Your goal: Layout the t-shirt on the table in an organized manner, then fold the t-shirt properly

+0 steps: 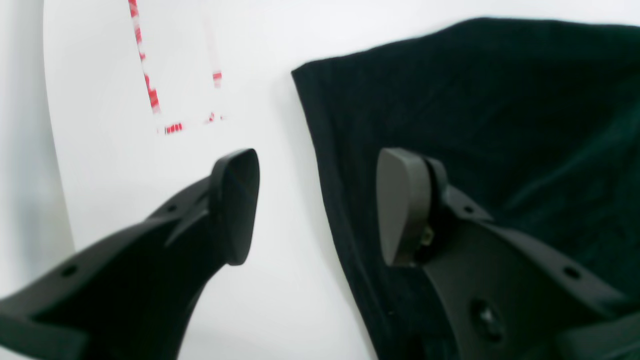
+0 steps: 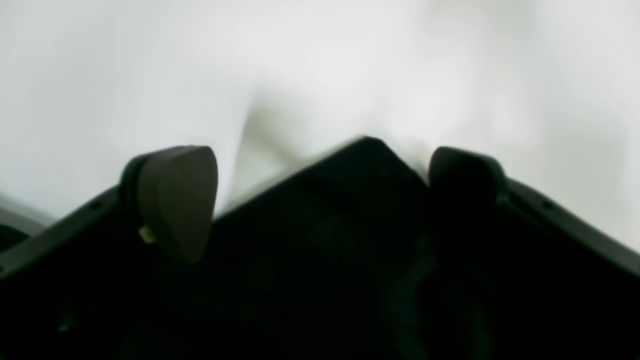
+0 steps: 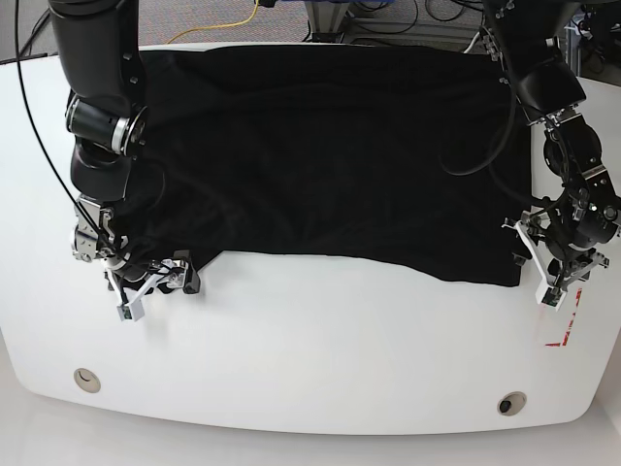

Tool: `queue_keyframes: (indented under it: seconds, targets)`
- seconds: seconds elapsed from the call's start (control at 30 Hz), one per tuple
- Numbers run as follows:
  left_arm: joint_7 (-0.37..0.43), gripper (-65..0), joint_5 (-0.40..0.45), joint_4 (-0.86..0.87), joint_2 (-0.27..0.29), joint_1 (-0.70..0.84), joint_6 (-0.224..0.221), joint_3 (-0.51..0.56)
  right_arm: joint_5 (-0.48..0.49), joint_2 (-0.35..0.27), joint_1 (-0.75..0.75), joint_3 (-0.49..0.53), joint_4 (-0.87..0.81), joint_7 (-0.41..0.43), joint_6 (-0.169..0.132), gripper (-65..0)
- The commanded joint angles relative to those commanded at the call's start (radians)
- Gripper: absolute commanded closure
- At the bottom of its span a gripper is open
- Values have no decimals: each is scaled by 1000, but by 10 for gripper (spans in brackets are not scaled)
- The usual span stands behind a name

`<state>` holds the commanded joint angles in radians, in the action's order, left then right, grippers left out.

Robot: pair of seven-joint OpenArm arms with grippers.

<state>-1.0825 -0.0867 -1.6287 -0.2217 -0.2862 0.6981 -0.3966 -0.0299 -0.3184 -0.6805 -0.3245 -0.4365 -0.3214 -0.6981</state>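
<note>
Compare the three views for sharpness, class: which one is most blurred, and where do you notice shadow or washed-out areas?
Right wrist view: softest, the t-shirt corner and right pincer both hazy, a faint shadow beyond the corner. Left wrist view: left pincer fairly crisp, but the red marking is smeared and the table washed out. Base view: sharpest and evenly lit, though the shirt's folds are lost in black.

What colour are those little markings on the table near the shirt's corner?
Red dashed lines on the white table, clearest in the left wrist view.

no legible text anywhere
</note>
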Motion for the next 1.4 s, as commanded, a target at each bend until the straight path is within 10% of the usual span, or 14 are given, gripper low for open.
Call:
queue_keyframes:
  seconds: [0.47, 1.4]
  targets:
    - [0, -346, 2, 2, 0, 0, 0, 0, 0, 28, 15, 2, -41, -5, 0, -6]
    - [0, -346, 2, 3, 3, 0, 0, 3, 8, 26, 144, -3, -818, -508, 0, -2]
